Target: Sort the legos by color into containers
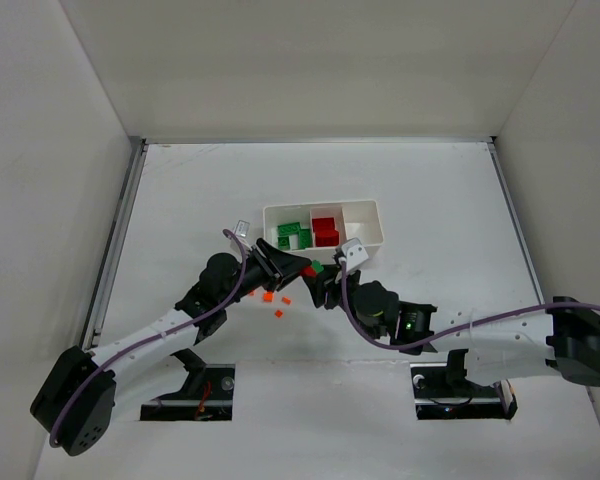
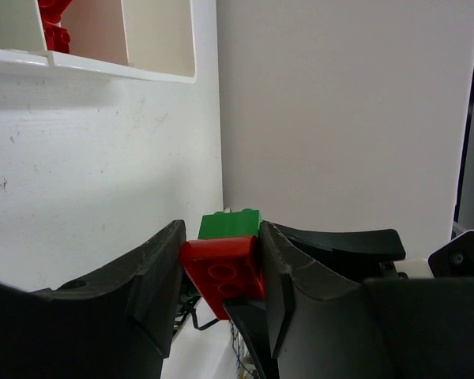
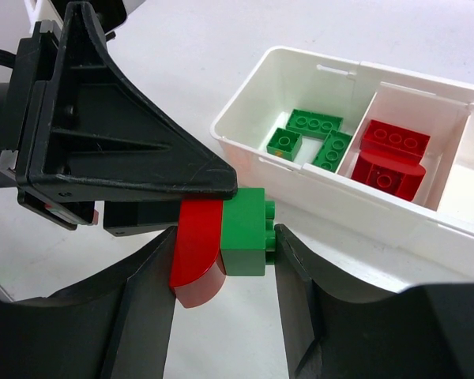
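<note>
A red brick (image 3: 197, 253) and a green brick (image 3: 245, 233) are joined together and held well above the table, in front of the white tray (image 1: 372, 206). My left gripper (image 2: 221, 264) is shut on the red brick (image 2: 225, 268), with the green brick (image 2: 230, 224) behind it. My right gripper (image 3: 225, 253) is shut across the pair: one finger is on the red brick and the other on the green studs. The pair shows in the top view (image 1: 315, 267). The tray's left compartment holds green bricks (image 3: 308, 134) and the middle one holds red bricks (image 3: 391, 154).
Small orange bits (image 1: 276, 300) lie on the table left of the grippers. The tray's near wall (image 3: 340, 197) is close beyond the right gripper. White walls enclose the table on three sides.
</note>
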### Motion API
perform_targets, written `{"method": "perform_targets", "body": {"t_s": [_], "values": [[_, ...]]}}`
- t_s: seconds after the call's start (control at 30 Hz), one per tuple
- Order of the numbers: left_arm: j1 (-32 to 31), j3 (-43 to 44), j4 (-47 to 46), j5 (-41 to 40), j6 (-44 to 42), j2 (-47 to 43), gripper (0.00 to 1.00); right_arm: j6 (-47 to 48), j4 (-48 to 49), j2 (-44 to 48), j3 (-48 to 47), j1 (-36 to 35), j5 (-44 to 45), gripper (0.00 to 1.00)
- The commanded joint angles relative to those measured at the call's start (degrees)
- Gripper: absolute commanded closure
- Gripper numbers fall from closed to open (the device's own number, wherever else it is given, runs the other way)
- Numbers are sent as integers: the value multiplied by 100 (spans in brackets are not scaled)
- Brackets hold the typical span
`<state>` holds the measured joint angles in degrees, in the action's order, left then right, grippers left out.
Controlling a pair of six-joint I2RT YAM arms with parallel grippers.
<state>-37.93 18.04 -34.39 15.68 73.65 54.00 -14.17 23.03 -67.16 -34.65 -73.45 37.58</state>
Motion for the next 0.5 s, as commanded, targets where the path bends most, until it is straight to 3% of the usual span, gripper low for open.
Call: {"method": "perform_targets", "body": {"t_s": [0.0, 0.3, 0.47], "values": [[-43, 200, -68, -100, -158, -118, 81, -112, 281, 44, -15, 46, 39, 51], [10, 182, -68, -74, -166, -82, 85, -287, 281, 203, 90, 142, -102, 33], [54, 182, -68, -39, -210, -47, 87, -366, 281, 317, 152, 213, -216, 29]]}}
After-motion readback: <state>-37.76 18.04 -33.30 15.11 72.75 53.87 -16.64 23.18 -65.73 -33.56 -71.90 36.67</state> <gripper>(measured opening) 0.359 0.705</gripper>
